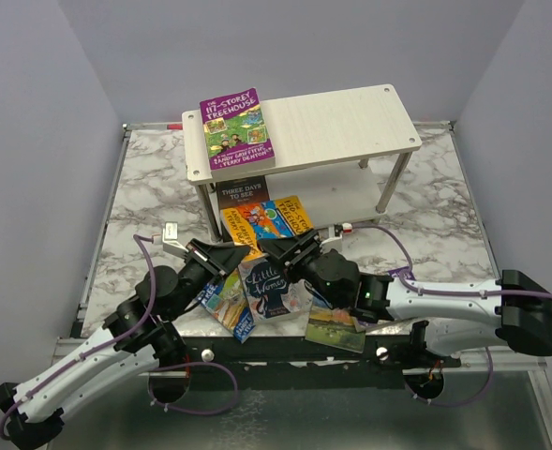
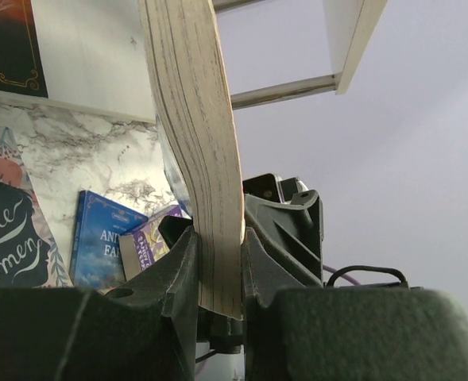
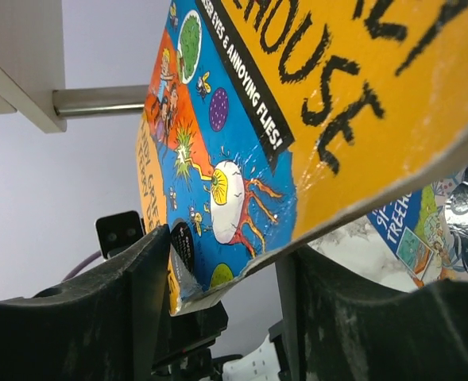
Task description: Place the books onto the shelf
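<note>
Handover step: the orange book (image 1: 261, 223) is clamped by its page edge in the left claw (image 2: 220, 262). Its corner is straddled by the right claw (image 3: 218, 278), though whether it is gripped cannot be told. The shelf (image 1: 341, 122) is seen just beyond both claws. A firm pinch by the right claw, then a release by the left, is likely needed.

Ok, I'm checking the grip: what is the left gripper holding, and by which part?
The left gripper pinches a paperback across its page block, near one edge.

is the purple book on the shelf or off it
On it: the purple book lies flat, cover up, at the left end of the shelf top.
</note>
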You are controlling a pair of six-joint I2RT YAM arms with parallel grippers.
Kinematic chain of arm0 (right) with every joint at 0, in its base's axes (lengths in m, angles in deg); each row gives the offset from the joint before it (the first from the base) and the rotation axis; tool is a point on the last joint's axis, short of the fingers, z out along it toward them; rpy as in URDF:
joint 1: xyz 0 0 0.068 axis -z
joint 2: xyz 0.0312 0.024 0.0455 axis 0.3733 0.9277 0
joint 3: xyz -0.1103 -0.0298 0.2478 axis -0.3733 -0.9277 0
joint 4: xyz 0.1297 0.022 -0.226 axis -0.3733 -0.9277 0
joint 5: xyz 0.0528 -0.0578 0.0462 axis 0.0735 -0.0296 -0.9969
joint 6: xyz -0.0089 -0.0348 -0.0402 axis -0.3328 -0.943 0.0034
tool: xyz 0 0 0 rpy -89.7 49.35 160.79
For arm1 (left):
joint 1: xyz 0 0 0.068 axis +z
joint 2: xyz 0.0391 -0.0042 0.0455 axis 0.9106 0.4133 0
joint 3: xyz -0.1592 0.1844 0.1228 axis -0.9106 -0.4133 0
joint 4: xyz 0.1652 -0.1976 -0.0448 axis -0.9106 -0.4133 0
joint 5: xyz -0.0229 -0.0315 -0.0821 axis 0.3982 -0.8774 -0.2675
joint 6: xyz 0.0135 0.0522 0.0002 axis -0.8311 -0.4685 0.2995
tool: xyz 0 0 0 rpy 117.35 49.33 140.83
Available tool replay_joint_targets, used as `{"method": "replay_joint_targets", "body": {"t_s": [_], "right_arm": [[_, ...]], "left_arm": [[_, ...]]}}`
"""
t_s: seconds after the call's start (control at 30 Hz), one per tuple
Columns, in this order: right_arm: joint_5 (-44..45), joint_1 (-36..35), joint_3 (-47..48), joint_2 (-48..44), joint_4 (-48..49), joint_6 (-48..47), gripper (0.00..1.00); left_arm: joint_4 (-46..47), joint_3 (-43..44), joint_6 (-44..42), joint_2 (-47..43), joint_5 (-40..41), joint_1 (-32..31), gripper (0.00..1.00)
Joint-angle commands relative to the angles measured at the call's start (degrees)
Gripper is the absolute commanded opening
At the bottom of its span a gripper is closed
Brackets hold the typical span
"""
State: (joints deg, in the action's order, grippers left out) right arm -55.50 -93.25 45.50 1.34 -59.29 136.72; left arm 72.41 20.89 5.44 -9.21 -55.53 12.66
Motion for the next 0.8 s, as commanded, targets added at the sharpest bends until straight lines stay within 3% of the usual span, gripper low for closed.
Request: {"method": "replay_joint_targets", "body": {"t_s": [0.0, 0.2, 0.33, 0.57, 0.77], "right_arm": [[9.27, 0.13, 2.63, 0.3, -3.87, -1.13, 0.53], [13.69, 0.12, 2.22, -1.2, -5.16, -1.44, 0.32], [15.05, 0.14, 1.32, -3.07, -4.5, -3.8, 0.02], [15.84, 0.1, -1.09, -7.04, -4.16, -6.71, 0.01], [16.58, 0.13, -5.35, -15.09, -9.06, -8.61, 0.0]], "left_arm": [[7.05, -0.54, 2.47, -0.95, -2.81, -0.16, 0.0], [7.28, -1.01, 3.03, -0.51, -4.78, -0.16, 0.0], [7.63, -1.86, 3.7, -0.3, -6.03, -0.18, 0.0], [8.15, -2.73, 4.21, 2.07, -8.58, -0.17, 0.0], [7.14, -4.09, 3.39, 3.55, -8.71, -0.17, 0.45]]}}
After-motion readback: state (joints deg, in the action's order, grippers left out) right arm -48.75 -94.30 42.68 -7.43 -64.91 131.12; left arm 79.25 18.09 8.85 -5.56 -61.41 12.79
